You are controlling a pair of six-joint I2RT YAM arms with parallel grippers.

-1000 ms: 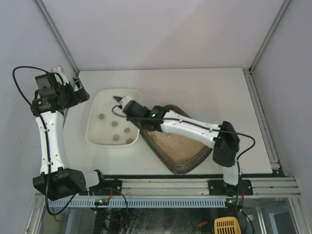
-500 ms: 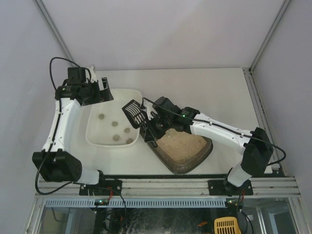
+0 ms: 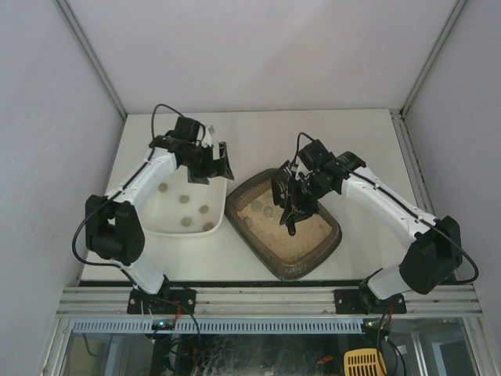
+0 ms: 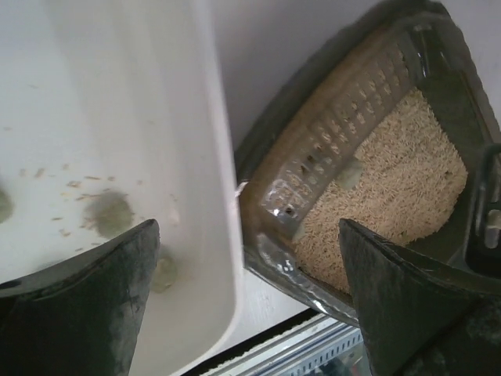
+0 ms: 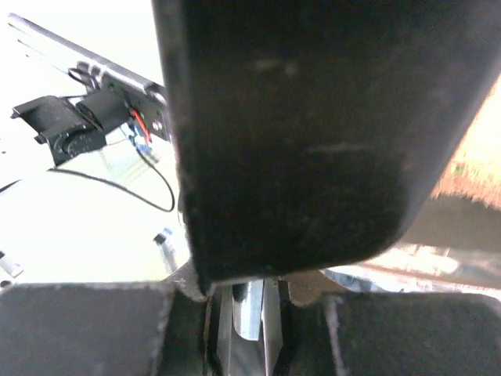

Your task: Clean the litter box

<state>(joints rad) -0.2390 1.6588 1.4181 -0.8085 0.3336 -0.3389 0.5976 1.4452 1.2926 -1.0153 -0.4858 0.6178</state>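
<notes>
Left hand [image 3: 218, 166] wide open above white tray [image 3: 166, 210]; right hand [image 3: 295, 199] tight on, seemingly, the scoop [image 3: 288, 215] over litter box [image 3: 309, 260].

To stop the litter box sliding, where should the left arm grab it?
Probably the litter box by its wide rim on the side facing the white tray, left tool coming down astride the lip; that edge is nearest, clear of the right tool and scoop.

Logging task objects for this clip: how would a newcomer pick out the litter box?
On the white table, two trays lie side by side in front of the arms. The litter box is the right-hand one, under the right gripper. Unlike the plain white tray beside it, it is dark grey-brown, wide-rimmed and filled with beige sandy litter.
</notes>
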